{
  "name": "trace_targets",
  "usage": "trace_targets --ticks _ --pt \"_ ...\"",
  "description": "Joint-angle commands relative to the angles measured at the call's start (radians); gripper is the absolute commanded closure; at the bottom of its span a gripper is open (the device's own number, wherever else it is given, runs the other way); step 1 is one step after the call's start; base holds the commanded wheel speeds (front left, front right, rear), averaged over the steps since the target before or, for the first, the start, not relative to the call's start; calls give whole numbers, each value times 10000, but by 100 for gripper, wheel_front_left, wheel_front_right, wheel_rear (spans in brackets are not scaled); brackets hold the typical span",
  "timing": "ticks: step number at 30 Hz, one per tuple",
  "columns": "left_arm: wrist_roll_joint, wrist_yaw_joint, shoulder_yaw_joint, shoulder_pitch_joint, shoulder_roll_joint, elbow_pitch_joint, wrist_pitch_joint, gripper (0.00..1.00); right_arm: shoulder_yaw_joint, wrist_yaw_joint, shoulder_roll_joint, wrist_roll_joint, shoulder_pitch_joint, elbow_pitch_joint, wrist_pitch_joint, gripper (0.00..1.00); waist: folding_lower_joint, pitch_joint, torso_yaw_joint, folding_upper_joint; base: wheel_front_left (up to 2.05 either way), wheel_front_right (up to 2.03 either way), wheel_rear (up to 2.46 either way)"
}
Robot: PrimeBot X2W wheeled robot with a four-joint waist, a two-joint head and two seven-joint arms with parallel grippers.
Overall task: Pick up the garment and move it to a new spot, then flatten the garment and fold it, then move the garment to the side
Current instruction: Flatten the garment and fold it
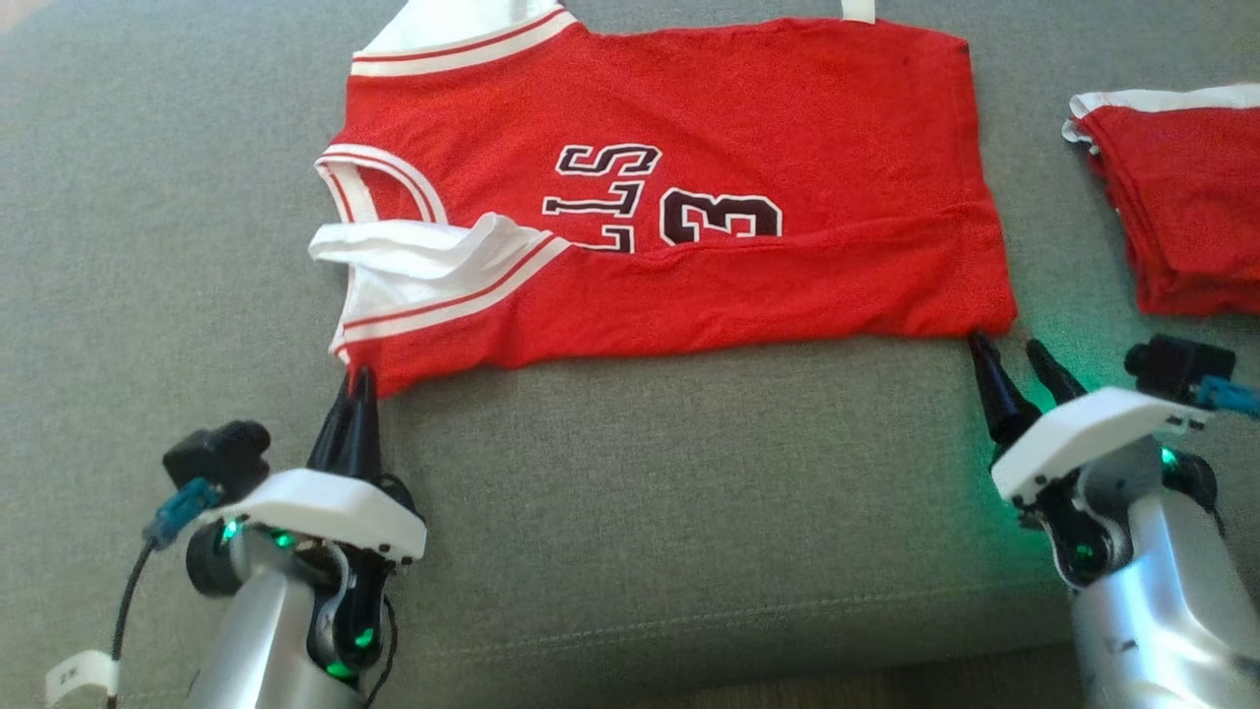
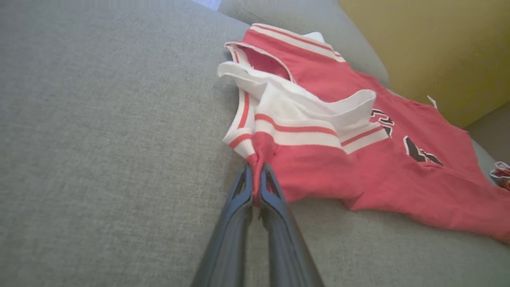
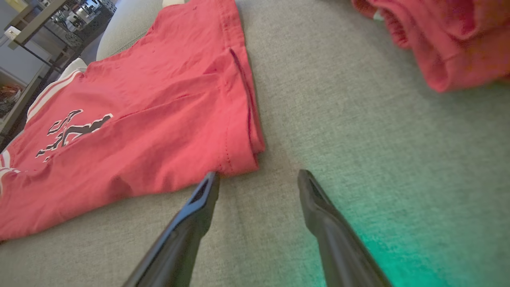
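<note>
The red jersey (image 1: 689, 148) is lying half-folded on the grey sofa cushion (image 1: 640, 492). The left gripper (image 1: 359, 379) is pinching its near shoulder corner, jaws clenched on cloth, while the right gripper (image 1: 1006, 345) is sitting at the hem corner with jaws spread, grasping nothing. A one-sided pull risks dragging the fold askew, and the right jaws may be closing beside the hem rather than around it.

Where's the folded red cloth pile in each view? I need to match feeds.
Head view: folded red cloth pile at the right edge, upper half.
Left wrist view: a small sliver at the right edge.
Right wrist view: top right corner.
Shared landmark: black lettering on the red sleeveless jersey.
</note>
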Motion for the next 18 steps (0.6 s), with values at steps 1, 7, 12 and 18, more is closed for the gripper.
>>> trace_targets --ticks 1,7,12,18 --pt "-5 59 272 -92 155 -424 -43 100 289 -4 34 13 -401 -115 53 2 1 -24 19 0 0 0 0" --pt "-23 141 275 -17 344 -920 202 100 292 -4 35 -200 -977 797 -95 93 1 -55 64 0 0 0 0" --pt "-37 185 279 17 493 -1084 349 100 248 -4 35 -490 -1158 1202 -19 100 1 -109 113 0 0 0 0" --pt "-101 185 297 430 741 -1547 562 100 561 -4 -150 -345 -655 411 371 100 1 -267 139 0 0 0 0"
